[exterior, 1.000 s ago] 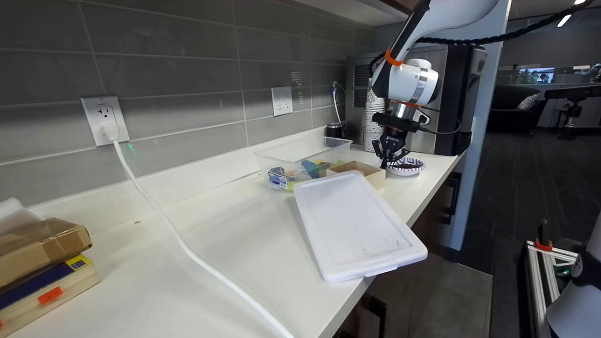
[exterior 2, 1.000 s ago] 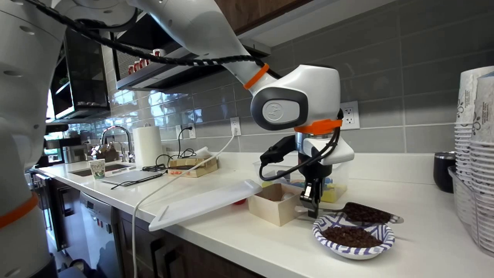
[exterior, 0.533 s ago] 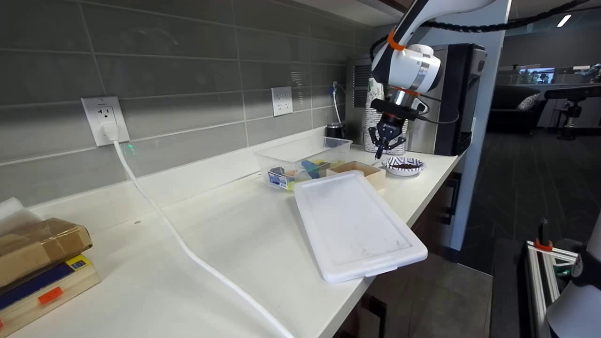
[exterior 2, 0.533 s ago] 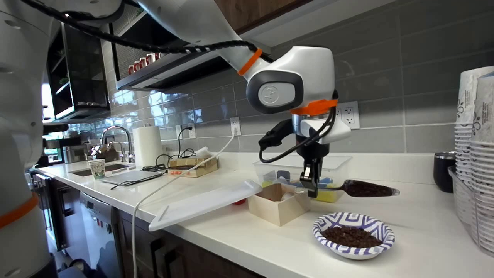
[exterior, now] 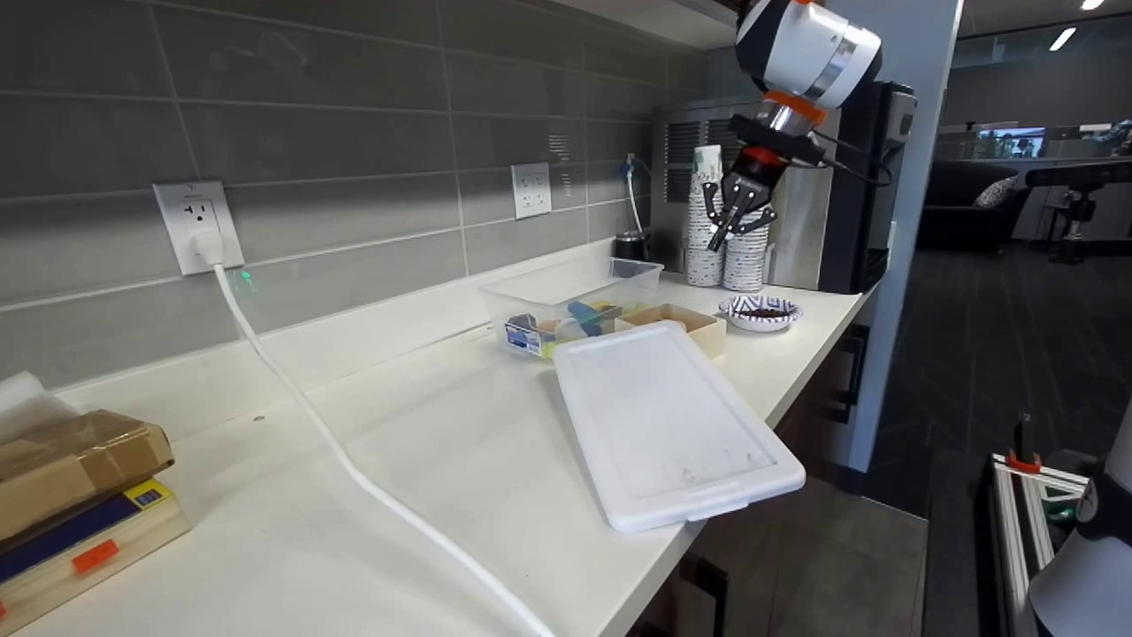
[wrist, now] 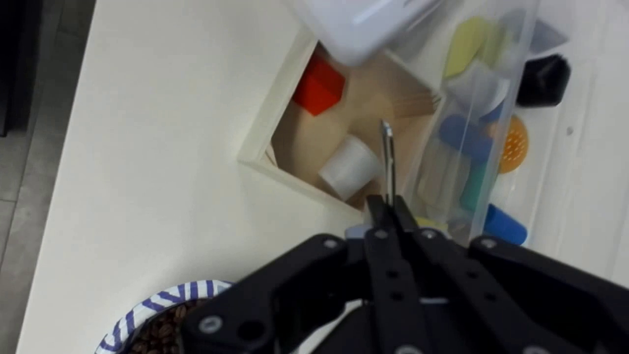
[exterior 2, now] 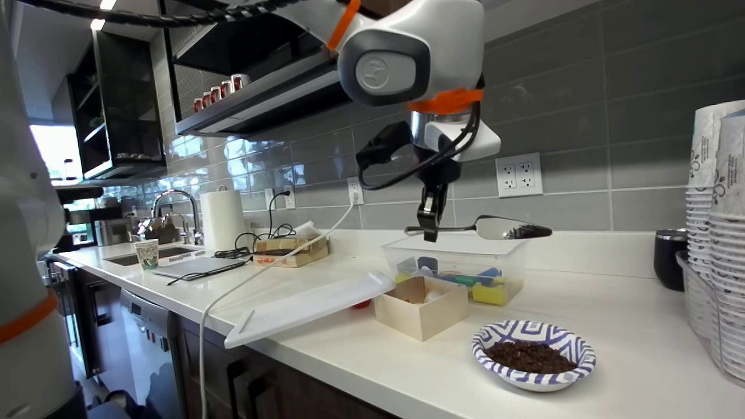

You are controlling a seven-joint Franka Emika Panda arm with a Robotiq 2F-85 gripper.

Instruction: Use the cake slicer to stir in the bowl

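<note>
My gripper (exterior 2: pixel 430 234) is shut on the handle of the cake slicer (exterior 2: pixel 505 227). It holds the slicer well above the counter, its shiny metal blade roughly level and pointing toward the cup stacks. In the wrist view the thin metal handle (wrist: pixel 388 157) sticks out between the fingertips; the blade is hidden there. The bowl (exterior 2: pixel 529 330) is white with a blue-purple pattern and holds dark brown beans. It stands on the counter, lower than the slicer and apart from it. The bowl also shows in an exterior view (exterior: pixel 761 326) and partly in the wrist view (wrist: pixel 169 296).
A pale wooden box (exterior 2: pixel 407 314) and a clear plastic bin (exterior 2: pixel 515 282) with colourful items stand below the gripper. A white lid (exterior: pixel 672 433) leans on the box. Cup stacks (exterior 2: pixel 722 233) and a dark tumbler (exterior 2: pixel 669 262) stand near the tiled wall (exterior 2: pixel 559 122).
My gripper has risen with the slicer, from low beside the bowl to well above the bin and box. The blade has moved up and away from the bowl; the bowl has not moved.
</note>
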